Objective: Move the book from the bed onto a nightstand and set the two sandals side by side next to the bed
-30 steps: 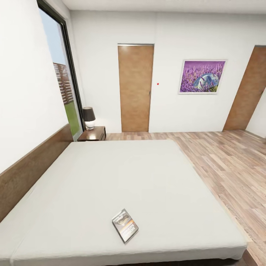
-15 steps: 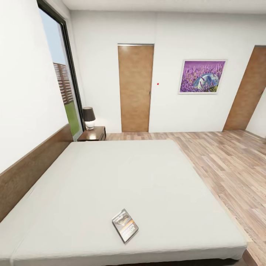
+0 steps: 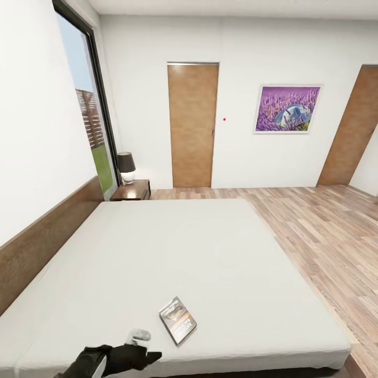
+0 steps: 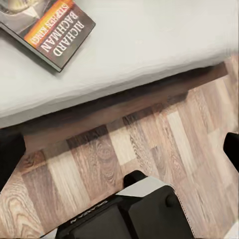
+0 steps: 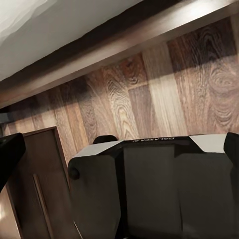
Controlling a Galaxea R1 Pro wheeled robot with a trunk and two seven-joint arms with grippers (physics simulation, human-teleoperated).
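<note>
Book on bed, just beside wide-open, empty left gripper.

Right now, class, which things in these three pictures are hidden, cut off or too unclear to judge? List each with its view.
1. Left gripper, head view: cut by the bottom edge, so whether the jaws are open is unclear.
2. Book, left wrist view: its cover is cut by the picture's edge.
3. Nightstand, head view: far and small, partly behind the bed corner; what lies on top beside the lamp is unreadable.
4. Right wrist view: dim, with the gripper's body low in the centre and dark fingertip slivers at the edges.
</note>
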